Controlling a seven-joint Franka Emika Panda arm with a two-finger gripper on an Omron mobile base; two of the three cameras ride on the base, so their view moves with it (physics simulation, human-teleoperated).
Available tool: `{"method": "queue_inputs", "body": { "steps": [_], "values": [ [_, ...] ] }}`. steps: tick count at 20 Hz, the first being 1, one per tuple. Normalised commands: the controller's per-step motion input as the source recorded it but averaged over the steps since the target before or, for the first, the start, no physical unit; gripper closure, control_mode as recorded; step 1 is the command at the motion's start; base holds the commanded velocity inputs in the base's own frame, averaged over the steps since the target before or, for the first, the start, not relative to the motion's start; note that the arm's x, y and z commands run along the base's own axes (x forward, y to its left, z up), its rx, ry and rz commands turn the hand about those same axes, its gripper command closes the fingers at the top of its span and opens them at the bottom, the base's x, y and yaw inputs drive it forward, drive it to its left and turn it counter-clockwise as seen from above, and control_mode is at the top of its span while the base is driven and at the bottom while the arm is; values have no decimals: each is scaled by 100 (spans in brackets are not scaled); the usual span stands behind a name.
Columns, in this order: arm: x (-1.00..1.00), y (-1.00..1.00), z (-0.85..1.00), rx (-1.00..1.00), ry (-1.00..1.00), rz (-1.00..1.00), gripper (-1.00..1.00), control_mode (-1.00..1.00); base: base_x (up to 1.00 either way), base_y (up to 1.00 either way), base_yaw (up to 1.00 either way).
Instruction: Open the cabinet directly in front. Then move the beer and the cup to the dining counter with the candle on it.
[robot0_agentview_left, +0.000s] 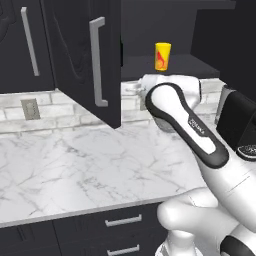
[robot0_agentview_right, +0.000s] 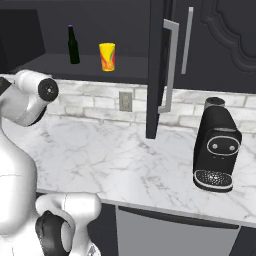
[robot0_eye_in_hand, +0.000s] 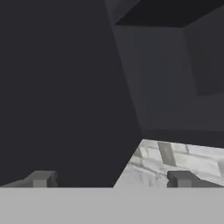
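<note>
The black upper cabinet (robot0_agentview_left: 75, 55) stands with both doors swung open, one (robot0_agentview_left: 95, 65) in the left base view and one seen edge-on (robot0_agentview_right: 159, 70) in the right base view. On its shelf stand the dark beer bottle (robot0_agentview_right: 73, 45) and, to its right, the yellow cup (robot0_agentview_right: 107, 56) (robot0_agentview_left: 162, 56). My gripper (robot0_eye_in_hand: 111, 180) is open, its fingertips (robot0_eye_in_hand: 41, 179) wide apart with nothing between them. It faces a dark cabinet surface just above the tiled backsplash (robot0_eye_in_hand: 175, 157). The dining counter and the candle are out of view.
A black coffee machine (robot0_agentview_right: 217, 150) (robot0_agentview_left: 235, 120) stands on the marble worktop (robot0_agentview_right: 125, 160) at the right. A wall outlet (robot0_agentview_right: 125, 102) sits in the backsplash. Drawers (robot0_agentview_left: 122, 220) run below the worktop's front edge. My own forearm (robot0_agentview_left: 190, 125) crosses in front of the shelf.
</note>
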Motion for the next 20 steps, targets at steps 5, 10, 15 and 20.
{"method": "queue_inputs", "body": {
  "steps": [5,10,15,20],
  "values": [
    [0,100,0,-2,4,42,-100,-100,0,0,0],
    [-5,100,-3,-2,0,34,-100,-100,0,0,0],
    [-1,94,-7,-2,-3,0,-100,-100,0,0,0],
    [0,0,1,0,0,-5,-100,-100,0,0,0]
  ]
}}
